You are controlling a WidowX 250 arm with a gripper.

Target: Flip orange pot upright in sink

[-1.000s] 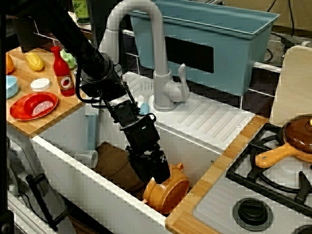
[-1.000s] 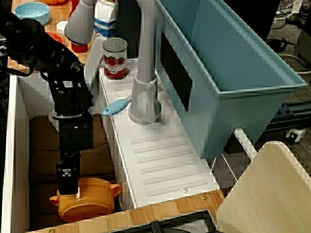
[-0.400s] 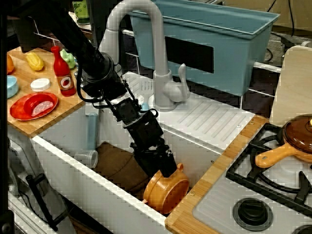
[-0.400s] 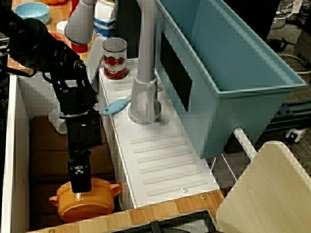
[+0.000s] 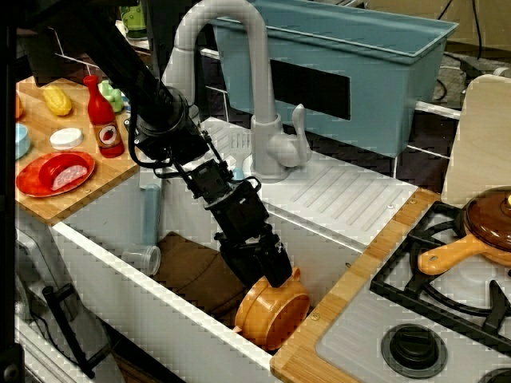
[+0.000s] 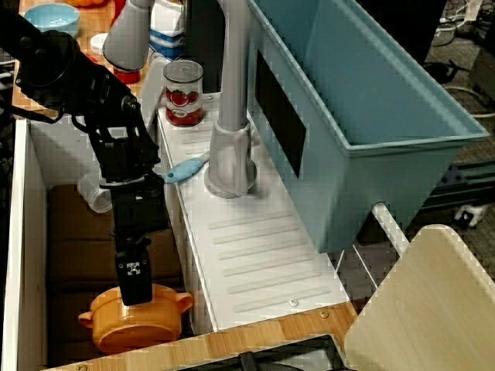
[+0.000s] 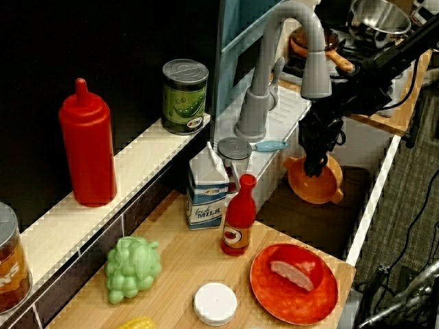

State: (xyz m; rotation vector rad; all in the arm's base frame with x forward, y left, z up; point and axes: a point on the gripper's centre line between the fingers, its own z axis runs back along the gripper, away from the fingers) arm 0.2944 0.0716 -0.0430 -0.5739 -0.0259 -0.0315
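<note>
Down at the near end of the deep white rectangular sink (image 5: 112, 209), resting tilted on a brown mat (image 6: 73, 247): small glossy orange plastic pot (image 5: 274, 309). Pressing at its upper rim, black gripper (image 5: 275, 278) (jaws' state impossible to tell).

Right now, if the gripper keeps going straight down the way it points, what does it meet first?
The gripper points down onto the orange pot in the sink, so the pot comes first. Its tip already seems at or touching the pot's rim; actual contact is unclear.
</note>
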